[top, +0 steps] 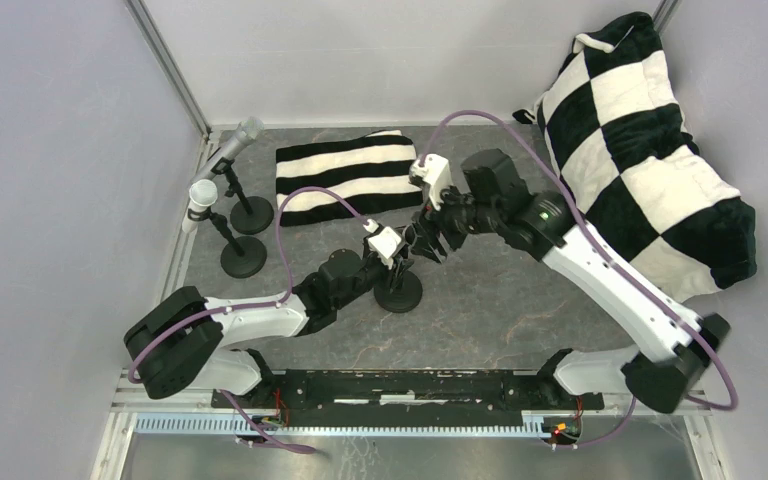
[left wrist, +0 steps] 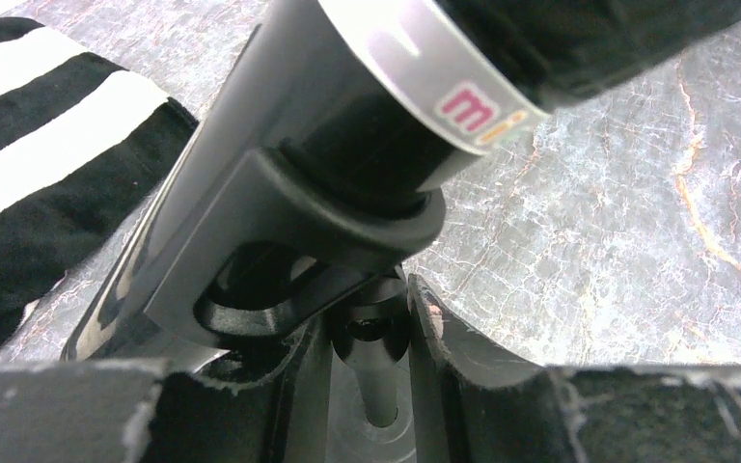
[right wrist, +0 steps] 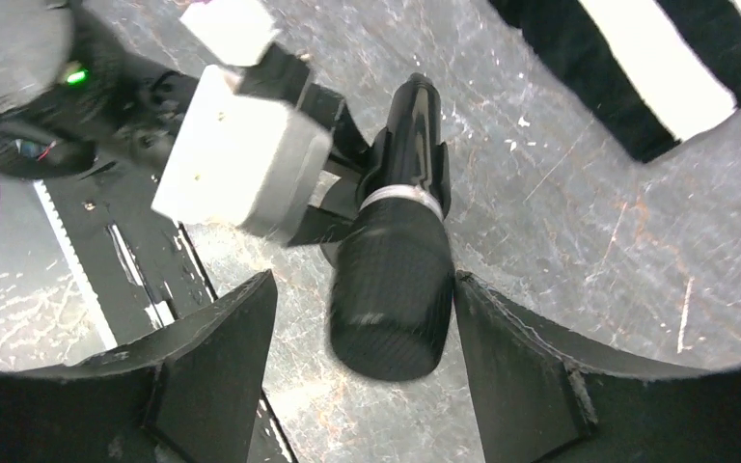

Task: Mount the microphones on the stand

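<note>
Gently, with the left jaws clamped on the stand (top: pixel 399 293) mid-way across the desk (top: pixel 520 310) and the right jaws open astride the black microphone (right wrist: pixel 391 289) resting in its clip (left wrist: pixel 280 212), seat it squarely without tipping.

Matt mesh head and glossy barrel on the black microphone (right wrist: pixel 391 289); scuffed, marble-look desk (right wrist: pixel 579 222); plush striped towel (top: pixel 345 178).
</note>
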